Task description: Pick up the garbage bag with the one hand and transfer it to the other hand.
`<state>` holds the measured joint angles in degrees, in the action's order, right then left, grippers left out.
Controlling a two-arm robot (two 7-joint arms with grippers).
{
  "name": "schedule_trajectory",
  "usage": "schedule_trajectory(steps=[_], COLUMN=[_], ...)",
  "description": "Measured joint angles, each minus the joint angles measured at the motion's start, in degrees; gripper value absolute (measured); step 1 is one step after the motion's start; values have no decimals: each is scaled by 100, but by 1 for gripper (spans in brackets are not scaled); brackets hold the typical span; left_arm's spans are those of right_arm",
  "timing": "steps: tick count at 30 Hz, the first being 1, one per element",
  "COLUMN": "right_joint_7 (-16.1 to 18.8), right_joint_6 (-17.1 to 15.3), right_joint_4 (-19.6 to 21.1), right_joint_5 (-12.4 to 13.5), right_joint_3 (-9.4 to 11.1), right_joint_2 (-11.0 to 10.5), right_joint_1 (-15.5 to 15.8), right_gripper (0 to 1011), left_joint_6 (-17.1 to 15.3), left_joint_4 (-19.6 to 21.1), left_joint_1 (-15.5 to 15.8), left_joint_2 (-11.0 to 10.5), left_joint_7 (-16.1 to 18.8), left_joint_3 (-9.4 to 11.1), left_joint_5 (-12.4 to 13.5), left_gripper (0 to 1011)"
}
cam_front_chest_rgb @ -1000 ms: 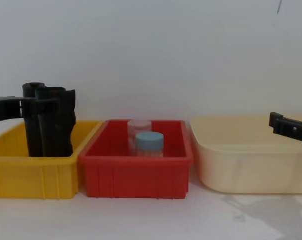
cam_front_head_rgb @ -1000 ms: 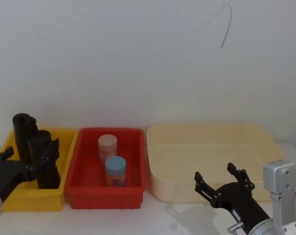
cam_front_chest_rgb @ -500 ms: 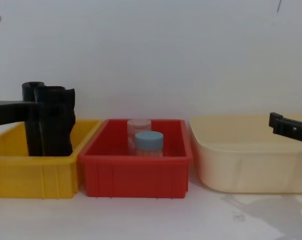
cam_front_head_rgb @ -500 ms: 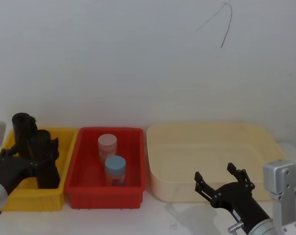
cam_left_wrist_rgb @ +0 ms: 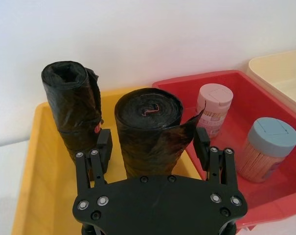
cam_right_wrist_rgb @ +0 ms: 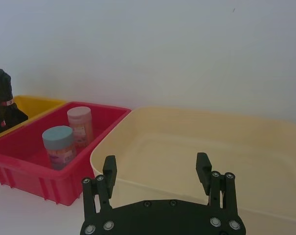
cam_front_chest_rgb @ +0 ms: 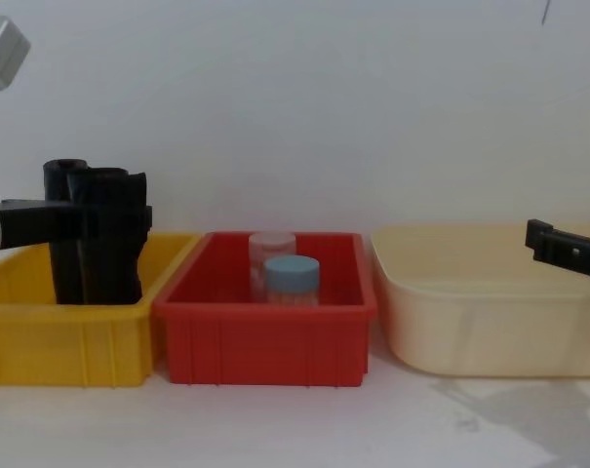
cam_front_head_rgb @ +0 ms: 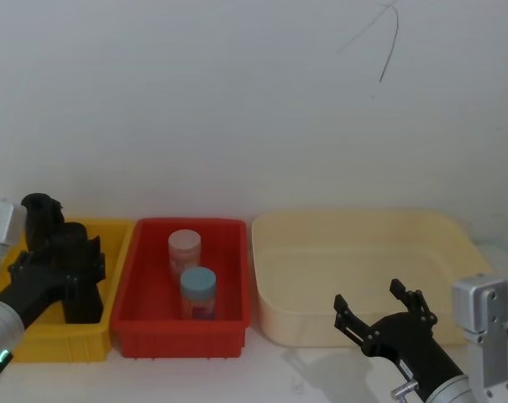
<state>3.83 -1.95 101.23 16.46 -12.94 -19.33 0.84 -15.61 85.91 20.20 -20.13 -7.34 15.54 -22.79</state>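
Garbage bag (cam_left_wrist_rgb: 69, 105) upright in the back-left corner of the yellow bin (cam_left_wrist_rgb: 28, 171). Looser roll (cam_left_wrist_rgb: 148, 132) just right of it, same bin. Left pincer (cam_left_wrist_rgb: 153, 134) wide open, one finger either side of the looser roll; contact unclear. Right pincer (cam_right_wrist_rgb: 156, 162) open, empty, far right of the yellow bin, above the tabletop (cam_front_head_rgb: 304, 369).

Black garbage bag (cam_left_wrist_rgb: 69, 105), yellow bin (cam_front_head_rgb: 59, 342), red bin (cam_front_head_rgb: 180, 339)

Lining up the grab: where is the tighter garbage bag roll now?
Head view, robot's left: the tighter roll stands upright at the back left of the yellow bin, just behind the looser roll with the flap.
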Motion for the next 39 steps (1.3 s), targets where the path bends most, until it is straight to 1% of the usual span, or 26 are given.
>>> schedule_trajectory(steps=[10, 13, 14, 16, 17, 18, 19, 20, 23, 24, 29, 35, 39], right_joint_7=[0, 0, 0, 0, 0, 0, 0, 0, 0, 0, 0, 16, 88], right_joint_6=[0, 0, 0, 0, 0, 0, 0, 0, 0, 0, 0, -3, -44], right_joint_4=[0, 0, 0, 0, 0, 0, 0, 0, 0, 0, 0, 0, 8], right_joint_5=[0, 0, 0, 0, 0, 0, 0, 0, 0, 0, 0, 6, 73], right_joint_3=[0, 0, 0, 0, 0, 0, 0, 0, 0, 0, 0, 3, 17], right_joint_2=[0, 0, 0, 0, 0, 0, 0, 0, 0, 0, 0, 8, 24], right_joint_1=[0, 0, 0, 0, 0, 0, 0, 0, 0, 0, 0, -14, -77], right_gripper=[1000, 1000, 1000, 1000, 1000, 1000, 1000, 1000, 1000, 1000, 1000, 1000, 1000], left_joint_6=[64, 77, 81, 85, 88, 90, 94, 94, 100, 100, 104, 105, 76], left_joint_4=[-184, -213, -226, -238, -248, -253, -263, -263, -280, -284, -298, -300, -256], left_joint_1=[131, 153, 163, 171, 177, 182, 189, 189, 201, 203, 211, 214, 204], left_joint_2=[30, 35, 37, 39, 41, 42, 42, 42, 45, 45, 47, 50, 43], left_joint_7=[-117, -138, -145, -153, -159, -162, -167, -167, -179, -181, -189, -201, -236], left_joint_3=[59, 67, 72, 76, 79, 81, 82, 82, 87, 88, 92, 90, 80], left_joint_5=[86, 101, 108, 114, 119, 121, 125, 125, 134, 135, 142, 148, 145], left_gripper=[1001, 969, 932, 906, 864, 864, 816, 816, 697, 684, 547, 503, 484])
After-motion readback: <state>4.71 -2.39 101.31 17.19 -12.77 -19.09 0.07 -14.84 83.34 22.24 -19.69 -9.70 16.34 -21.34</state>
